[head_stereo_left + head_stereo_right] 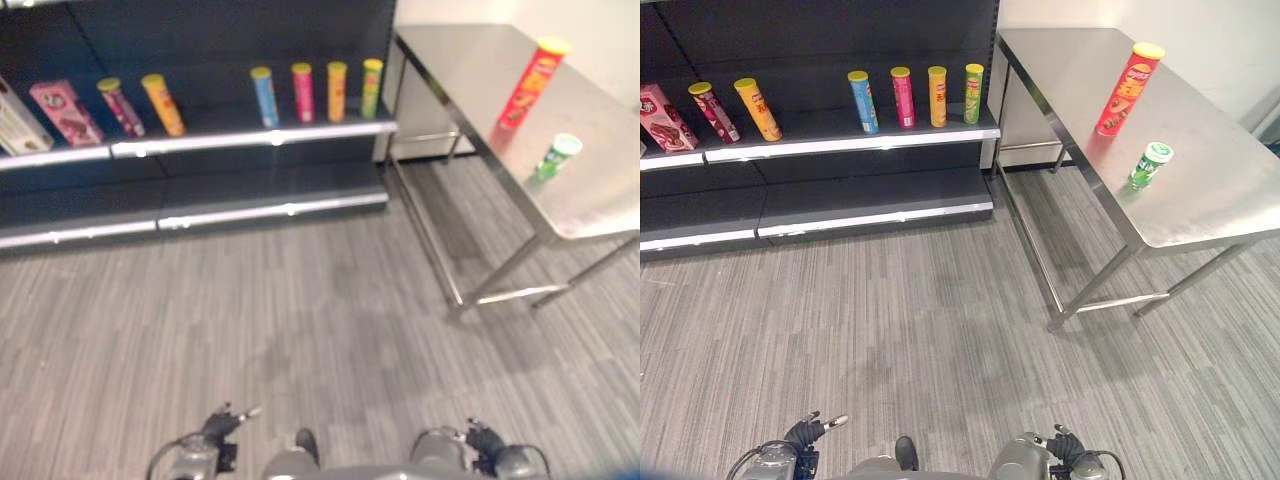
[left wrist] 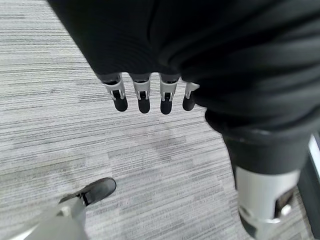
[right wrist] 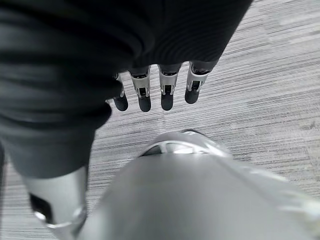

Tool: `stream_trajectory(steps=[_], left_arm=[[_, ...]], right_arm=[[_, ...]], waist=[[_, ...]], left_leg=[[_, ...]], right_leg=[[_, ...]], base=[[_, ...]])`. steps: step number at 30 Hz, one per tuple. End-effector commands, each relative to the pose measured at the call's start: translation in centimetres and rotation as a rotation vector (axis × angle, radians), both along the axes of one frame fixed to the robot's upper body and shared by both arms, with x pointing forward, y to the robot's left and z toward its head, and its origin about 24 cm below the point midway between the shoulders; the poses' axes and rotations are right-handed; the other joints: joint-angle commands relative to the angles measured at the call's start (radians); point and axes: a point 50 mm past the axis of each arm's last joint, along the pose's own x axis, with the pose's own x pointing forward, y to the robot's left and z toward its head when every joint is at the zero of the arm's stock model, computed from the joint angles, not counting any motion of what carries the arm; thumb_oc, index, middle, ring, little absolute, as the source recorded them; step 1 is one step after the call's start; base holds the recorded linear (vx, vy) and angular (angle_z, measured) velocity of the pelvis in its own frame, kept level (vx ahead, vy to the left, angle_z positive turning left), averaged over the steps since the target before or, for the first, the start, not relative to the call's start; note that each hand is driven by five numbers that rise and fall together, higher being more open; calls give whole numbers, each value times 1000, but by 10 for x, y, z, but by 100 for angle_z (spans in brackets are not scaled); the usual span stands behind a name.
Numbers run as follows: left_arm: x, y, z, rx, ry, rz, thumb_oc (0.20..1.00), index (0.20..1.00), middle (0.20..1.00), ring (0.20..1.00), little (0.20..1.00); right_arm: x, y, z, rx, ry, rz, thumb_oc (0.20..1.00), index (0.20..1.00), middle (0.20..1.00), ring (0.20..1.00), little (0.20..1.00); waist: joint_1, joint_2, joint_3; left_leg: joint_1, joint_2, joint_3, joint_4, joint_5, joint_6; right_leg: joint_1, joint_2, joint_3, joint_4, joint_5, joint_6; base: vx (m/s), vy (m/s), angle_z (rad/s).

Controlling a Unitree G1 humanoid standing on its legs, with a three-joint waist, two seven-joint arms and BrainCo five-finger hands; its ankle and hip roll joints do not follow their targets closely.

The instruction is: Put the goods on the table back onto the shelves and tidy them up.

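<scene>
Standing back from both the shelving and the table, we're at the approach step: nothing picked up yet, both arms hanging low by our sides. Left hand (image 2: 145,95) has fingers straight and relaxed, holding nothing, w/ grey plank floor (image 2: 75,135) past the tips. Right hand (image 3: 155,92) is the same: fingers straight, nothing in them.

Goods to put back sit on the steel table (image 1: 1240,215) off to our right. Tall red crisp tube (image 1: 1127,90) w/ a yellow lid stands upright toward the table's middle. Small green can (image 1: 1149,166) w/ a pale lid stands just nearer us, close to the front edge, apart from the tube. Both look upright and stable, smooth cylinders, so prob. an easy wrap grip from the side.

Dark shelf unit (image 1: 840,140) is ahead-left. Its upper lit shelf already carries a row of four upright tubes: blue (image 1: 864,102), pink (image 1: 903,97), orange (image 1: 937,96), green (image 1: 972,93). Further left are two upright tubes, orange-yellow (image 1: 758,110) and dark red (image 1: 714,112), plus a pink box (image 1: 665,118). Lower shelf (image 1: 870,195) looks bare.

Next move, as we judge it: turn and step right toward the table, raise the right hand, close round the red tube first since it's taller. Then carry to the gap on the upper shelf. Tubes there already stand upright.
</scene>
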Motion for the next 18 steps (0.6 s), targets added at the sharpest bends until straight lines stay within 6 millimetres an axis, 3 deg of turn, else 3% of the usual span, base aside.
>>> stream_trajectory(steps=[1, 3, 7, 9, 10, 11, 13, 14, 16, 18], left_arm=[[17, 2, 7, 20, -63, -26, 1000, 1000, 1000, 1000, 1000], [18, 0, 7, 17, -66, -32, 1000, 1000, 1000, 1000, 1000], [14, -4, 3, 9, -40, -50, 1000, 1000, 1000, 1000, 1000], [16, -7, 3, -15, -57, -24, 1000, 1000, 1000, 1000, 1000], [16, -9, 3, -23, -65, -11, 1000, 1000, 1000, 1000, 1000], [20, -11, 5, -32, -84, -11, 1000, 1000, 1000, 1000, 1000], [24, -12, 7, -42, -105, -4, 1000, 1000, 1000, 1000, 1000], [22, -13, 5, -37, -89, -2, 1000, 1000, 1000, 1000, 1000], [20, -15, 3, -44, -79, 1, 1000, 1000, 1000, 1000, 1000], [18, -17, 3, -47, -76, -3, 1000, 1000, 1000, 1000, 1000]], right_arm=[[7, -20, 7, -64, -12, 1, 1000, 1000, 1000, 1000, 1000], [2, -20, 5, -62, 8, 1, 1000, 1000, 1000, 1000, 1000], [-16, -23, 1, -57, 66, -1, 1000, 1000, 1000, 1000, 1000], [-14, -26, 2, -72, 68, 22, 1000, 1000, 1000, 1000, 1000], [-12, -28, 3, -78, 60, 24, 1000, 1000, 1000, 1000, 1000], [-7, -31, 6, -85, 37, 19, 1000, 1000, 1000, 1000, 1000], [4, -34, 11, -98, 3, 35, 1000, 1000, 1000, 1000, 1000], [5, -36, 11, -107, 7, 25, 1000, 1000, 1000, 1000, 1000], [5, -36, 11, -107, 12, 19, 1000, 1000, 1000, 1000, 1000], [5, -37, 11, -105, 8, 19, 1000, 1000, 1000, 1000, 1000]], waist=[[-24, 0, 0], [-33, -4, -1], [-46, -15, -9], [-46, -13, -10], [-47, -8, -8], [-36, -6, 12], [-22, -19, 37], [-16, -26, 47], [-9, -21, 44], [-1, -11, 31]], left_leg=[[-33, 15, -71, 9, -46, -114], [-1, 15, -80, 9, -66, -125], [69, 35, -117, 25, -120, -167], [25, 87, -137, 155, -114, -196], [-10, 114, -149, 241, -89, -213], [-86, 142, -179, 404, -35, -231], [-199, 158, -209, 638, 40, -244], [-237, 193, -175, 697, 43, -232], [-244, 201, -132, 610, 16, -221], [-240, 192, -99, 416, -12, -206]], right_leg=[[12, 4, 84, -127, 87, 16], [-7, 7, 89, -185, 123, 29], [24, 41, 66, -210, 112, 29], [48, 59, 33, -195, 83, 17], [69, 82, 11, -199, 62, -3], [94, 109, 5, -203, 34, -37], [138, 138, -18, -215, -12, -84], [171, 166, -19, -227, -51, -101], [188, 178, -6, -227, -69, -99], [199, 179, -4, -227, -83, -81]], base=[[483, -162, 12], [436, -160, 8], [423, -237, 36], [240, -291, 33], [177, -319, 57], [134, -301, 48], [126, -302, 18], [189, -219, 4], [217, -27, -6], [220, 122, -14]])
